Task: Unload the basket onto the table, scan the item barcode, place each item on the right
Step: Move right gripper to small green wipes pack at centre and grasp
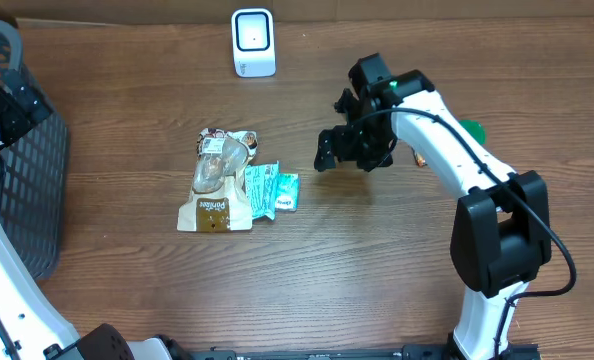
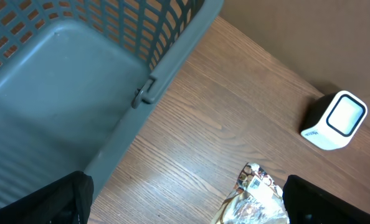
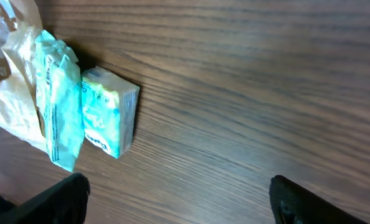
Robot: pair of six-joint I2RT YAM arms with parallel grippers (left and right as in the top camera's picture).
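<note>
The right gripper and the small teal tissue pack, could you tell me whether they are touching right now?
Apart. In the right wrist view, bare wood lies between the tissue pack and the right gripper, whose open fingers sit at the bottom corners; the overhead view shows the same gap.

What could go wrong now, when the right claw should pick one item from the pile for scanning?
1. The tissue pack touches the teal packet, so the open right claw could pinch two items together.
2. The scanner stands apart from the pile, so a weakly held item could slip on the way.
</note>
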